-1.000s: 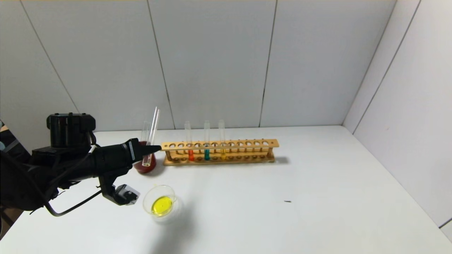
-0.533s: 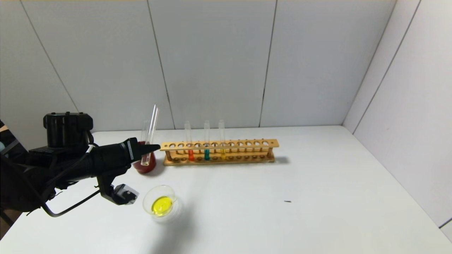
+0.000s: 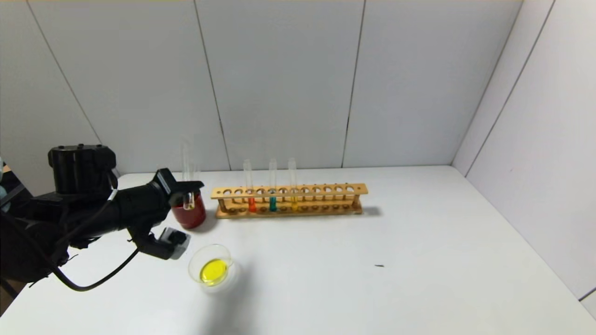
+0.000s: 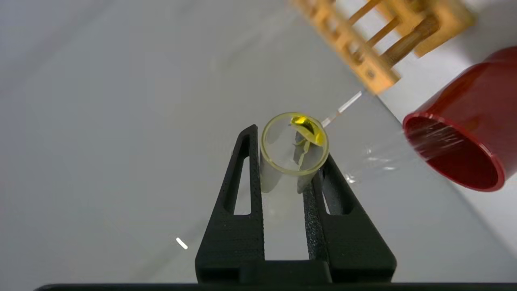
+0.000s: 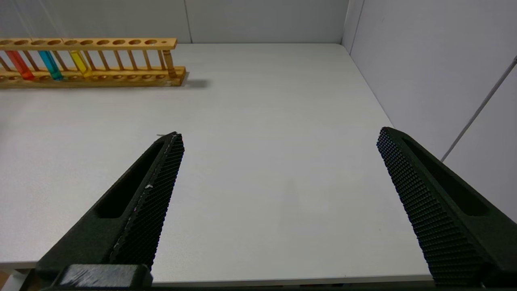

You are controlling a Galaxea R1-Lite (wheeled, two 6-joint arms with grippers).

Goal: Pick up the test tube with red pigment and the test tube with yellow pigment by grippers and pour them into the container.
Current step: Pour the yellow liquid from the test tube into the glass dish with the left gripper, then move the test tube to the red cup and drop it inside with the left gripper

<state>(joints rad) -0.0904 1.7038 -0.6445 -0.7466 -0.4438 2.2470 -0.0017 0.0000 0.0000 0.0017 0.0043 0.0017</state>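
Observation:
My left gripper (image 3: 191,187) is shut on a clear test tube (image 3: 188,201) and holds it about upright in front of the dark red cup (image 3: 188,216). In the left wrist view my left gripper (image 4: 288,147) pinches that tube (image 4: 278,161) below its mouth, and only a trace of yellow pigment is left inside. The container (image 3: 212,269), a clear glass dish, holds yellow liquid in front of the cup. The test tube with red pigment (image 3: 251,204) and a second tube with yellow pigment (image 3: 293,201) stand in the wooden rack (image 3: 326,190). My right gripper (image 5: 278,135) is open and empty above bare table.
A teal-liquid tube (image 3: 272,203) stands between the red and yellow ones in the rack. The red cup (image 4: 456,157) lies just beside the held tube in the left wrist view, with the rack's end (image 4: 375,52) beyond it. Grey walls stand behind and to the right.
My left gripper has turned the held tube from leaning to about upright. The dish, the rack and its tubes have not moved.

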